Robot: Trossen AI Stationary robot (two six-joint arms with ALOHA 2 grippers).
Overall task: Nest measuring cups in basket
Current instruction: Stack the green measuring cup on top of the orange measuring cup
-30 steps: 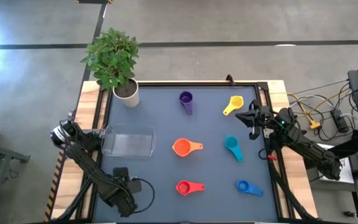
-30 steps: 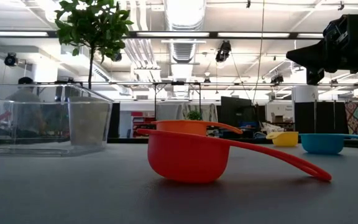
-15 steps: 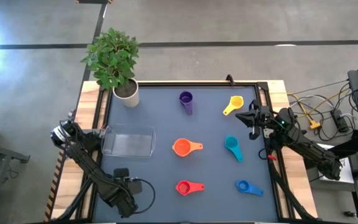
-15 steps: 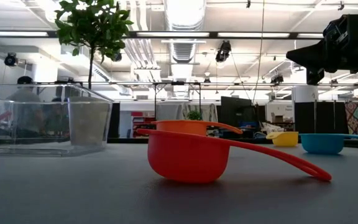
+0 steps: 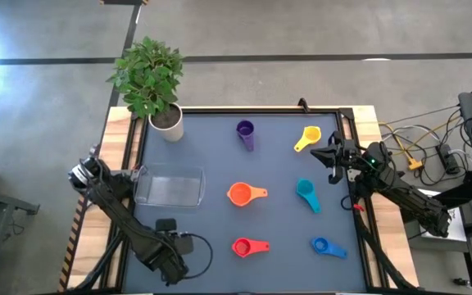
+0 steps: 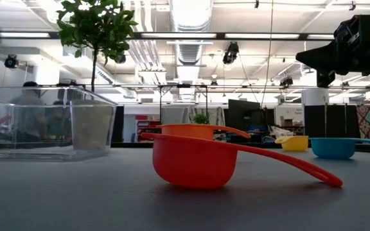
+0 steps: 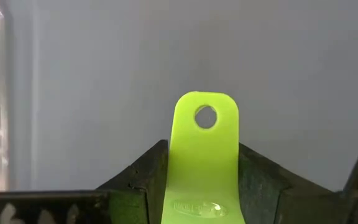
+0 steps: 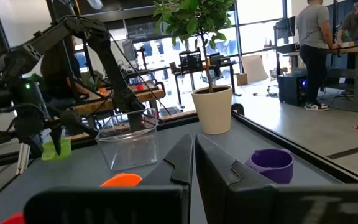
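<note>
Left tool is pinching the green cup by its flat handle, near-left of the bench, w/ the basket close by. Cup's prob light, stiff, slick plastic, so handle's the spot. Right tool is hanging narrow far-right.
</note>
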